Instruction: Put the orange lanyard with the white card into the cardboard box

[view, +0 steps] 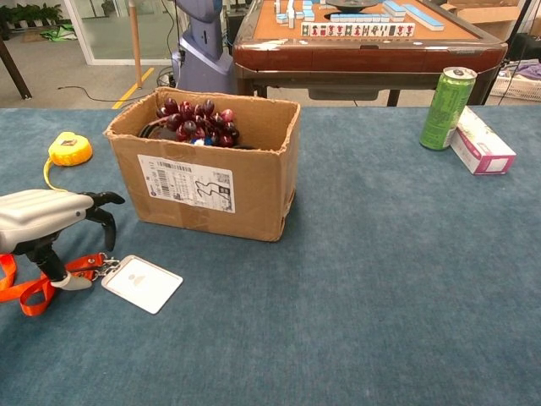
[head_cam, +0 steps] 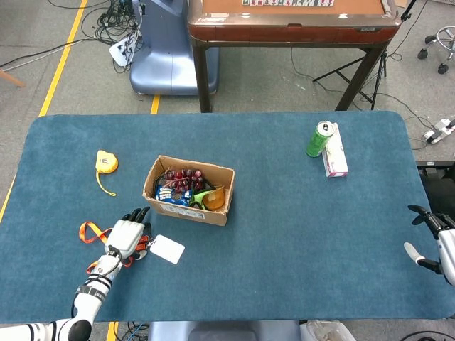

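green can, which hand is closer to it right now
Right. The right hand sits at the table's near right edge, on the same side as the green can. The left hand is at the near left, short of the cardboard box, over the orange lanyard.

bright, even light, soft shadows (both views sharp).

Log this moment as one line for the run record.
left hand: over orange lanyard, thumb down at it, grip unconfirmed | white card: flat on table | cardboard box: lanyard not in | right hand: open, idle
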Robot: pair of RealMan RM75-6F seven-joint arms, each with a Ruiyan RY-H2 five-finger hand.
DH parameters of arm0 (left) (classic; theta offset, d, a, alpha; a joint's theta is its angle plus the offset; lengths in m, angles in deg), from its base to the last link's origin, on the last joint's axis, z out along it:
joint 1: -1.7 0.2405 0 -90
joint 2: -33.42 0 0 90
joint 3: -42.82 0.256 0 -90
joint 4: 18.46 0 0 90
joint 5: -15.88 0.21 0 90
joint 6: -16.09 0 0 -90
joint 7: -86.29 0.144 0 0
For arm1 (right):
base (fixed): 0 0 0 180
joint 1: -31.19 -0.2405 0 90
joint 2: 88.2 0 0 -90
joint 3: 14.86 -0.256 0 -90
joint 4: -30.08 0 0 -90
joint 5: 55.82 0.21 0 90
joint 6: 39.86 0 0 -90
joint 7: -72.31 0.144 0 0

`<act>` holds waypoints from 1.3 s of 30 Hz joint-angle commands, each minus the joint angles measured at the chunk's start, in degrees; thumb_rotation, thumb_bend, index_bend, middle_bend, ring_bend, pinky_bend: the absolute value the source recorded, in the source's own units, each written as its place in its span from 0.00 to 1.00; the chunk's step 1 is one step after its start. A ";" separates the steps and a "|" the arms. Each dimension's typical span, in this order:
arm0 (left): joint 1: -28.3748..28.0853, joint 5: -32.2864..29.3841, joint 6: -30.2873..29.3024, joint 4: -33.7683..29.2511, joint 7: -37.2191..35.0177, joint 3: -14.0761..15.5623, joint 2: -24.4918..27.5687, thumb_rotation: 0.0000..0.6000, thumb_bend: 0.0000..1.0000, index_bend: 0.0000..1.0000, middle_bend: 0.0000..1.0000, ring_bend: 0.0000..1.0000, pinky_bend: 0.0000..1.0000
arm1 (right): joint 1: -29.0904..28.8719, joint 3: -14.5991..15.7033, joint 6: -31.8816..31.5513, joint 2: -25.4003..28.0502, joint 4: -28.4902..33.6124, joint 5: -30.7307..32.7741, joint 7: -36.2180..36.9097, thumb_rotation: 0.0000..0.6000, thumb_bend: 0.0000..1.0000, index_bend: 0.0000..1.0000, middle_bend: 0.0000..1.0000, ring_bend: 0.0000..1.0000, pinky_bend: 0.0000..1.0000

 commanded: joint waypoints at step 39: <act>-2.25 -3.74 0.09 1.80 1.27 1.74 -0.73 1.00 0.21 0.49 0.00 0.00 0.15 | -0.10 0.06 0.33 -0.13 0.05 -0.05 -0.26 1.00 0.24 0.24 0.42 0.35 0.66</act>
